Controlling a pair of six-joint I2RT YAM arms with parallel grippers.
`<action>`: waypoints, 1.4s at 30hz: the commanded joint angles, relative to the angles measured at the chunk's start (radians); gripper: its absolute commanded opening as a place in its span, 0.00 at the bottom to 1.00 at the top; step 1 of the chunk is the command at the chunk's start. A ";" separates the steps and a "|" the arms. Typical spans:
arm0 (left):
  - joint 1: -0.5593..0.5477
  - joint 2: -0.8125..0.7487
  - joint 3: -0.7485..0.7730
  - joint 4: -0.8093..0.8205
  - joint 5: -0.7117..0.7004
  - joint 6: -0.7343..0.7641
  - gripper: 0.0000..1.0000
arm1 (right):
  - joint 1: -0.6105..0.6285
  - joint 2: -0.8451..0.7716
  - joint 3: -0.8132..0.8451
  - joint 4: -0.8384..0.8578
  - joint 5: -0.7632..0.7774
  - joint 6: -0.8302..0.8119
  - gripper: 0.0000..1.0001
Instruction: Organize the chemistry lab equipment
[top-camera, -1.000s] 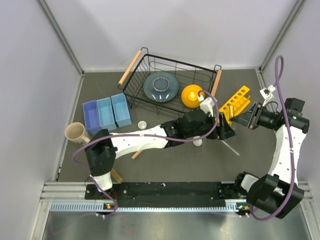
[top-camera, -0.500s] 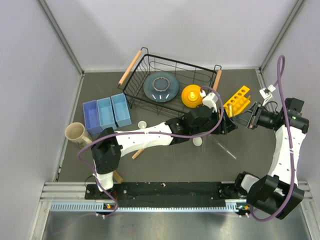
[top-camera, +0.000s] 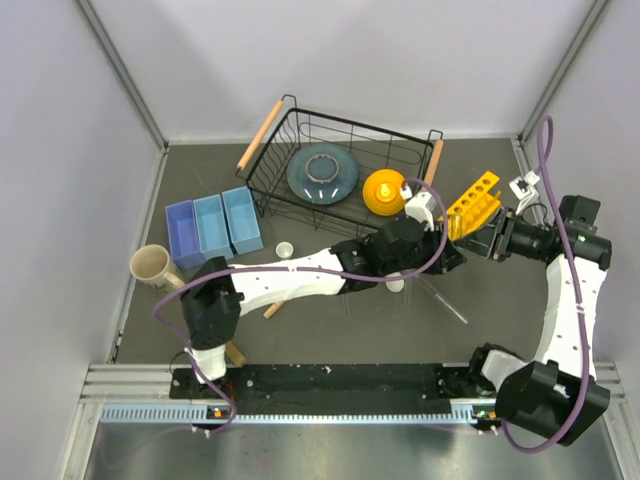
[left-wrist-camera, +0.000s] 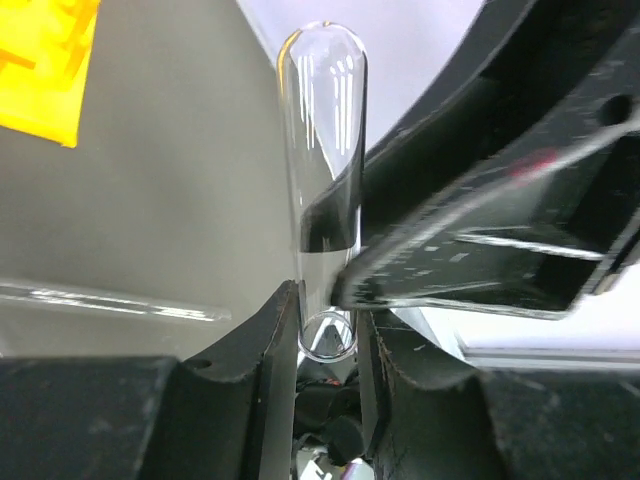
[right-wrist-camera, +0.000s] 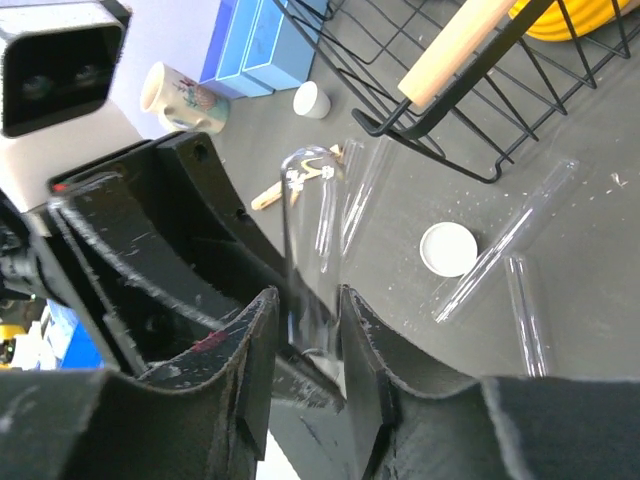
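Observation:
Between the two arms, a thin clear tube (left-wrist-camera: 322, 120) is clamped in my left gripper (left-wrist-camera: 327, 300), whose pads touch its open end on both sides. My right gripper (right-wrist-camera: 307, 300) faces the left one. Its jaws stand slightly parted around the same tube (right-wrist-camera: 300, 230). The grippers meet just below the yellow rack (top-camera: 472, 205). Other clear tubes (right-wrist-camera: 500, 255) lie on the mat beside a white round piece (right-wrist-camera: 448, 249). A second white piece (top-camera: 285, 249) sits further left. A short wooden stick (top-camera: 272, 309) lies under the left arm.
The black wire basket (top-camera: 300, 118) with wooden handles stands at the back, holding a grey-blue plate (top-camera: 322, 173) and an orange bowl (top-camera: 383, 192). Three blue bins (top-camera: 213, 228) and a beige mug (top-camera: 150, 265) are at the left.
My left gripper has reached right to the right gripper and closed on the tube. The right jaws have loosened around it, and the right arm has shifted slightly.

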 joint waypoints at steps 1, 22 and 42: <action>0.007 -0.086 -0.086 0.083 -0.033 0.089 0.19 | 0.029 -0.049 0.046 -0.023 0.006 -0.045 0.36; -0.004 -0.229 -0.302 0.214 0.179 0.362 0.18 | 0.225 0.031 0.187 -0.155 0.149 -0.183 0.63; -0.013 -0.227 -0.268 0.116 0.107 0.446 0.19 | 0.273 0.088 0.247 -0.224 0.109 -0.158 0.19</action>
